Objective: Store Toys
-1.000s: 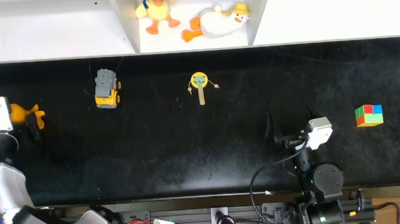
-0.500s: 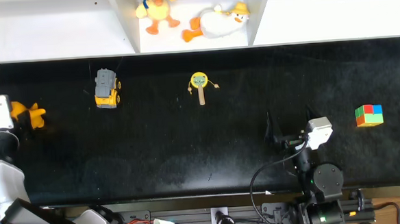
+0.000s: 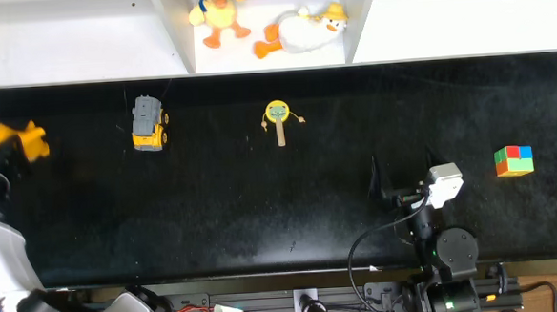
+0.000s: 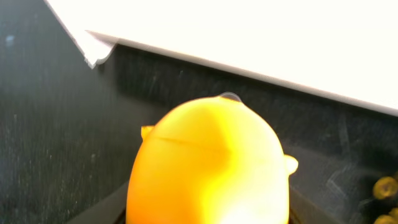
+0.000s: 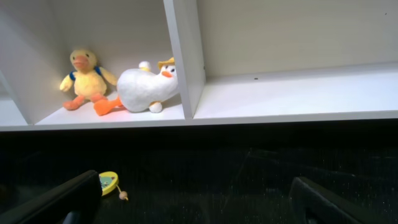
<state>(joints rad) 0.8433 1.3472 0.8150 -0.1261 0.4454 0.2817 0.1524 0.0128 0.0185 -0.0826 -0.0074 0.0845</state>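
Well, your left gripper [image 3: 9,149] is clenched around a rounded orange-yellow toy [image 4: 208,162] at the far left of the black table [image 3: 262,214], close in front of the white shelf [image 4: 280,50]. It looks lifted off the surface, probably so the toy can clear the shelf's lip into the left compartment. What kind of toy it is, you cannot tell from here. Your right gripper [image 3: 400,176] sits low near its base with fingers spread and nothing between them, seemingly parked out of the way. On the table lie a toy truck [image 3: 148,122], a small rattle drum [image 3: 277,118] and a colour cube [image 3: 514,160], well apart. A yellow duck plush [image 3: 218,11] and a white goose plush [image 3: 301,31] already sit in the middle compartment.
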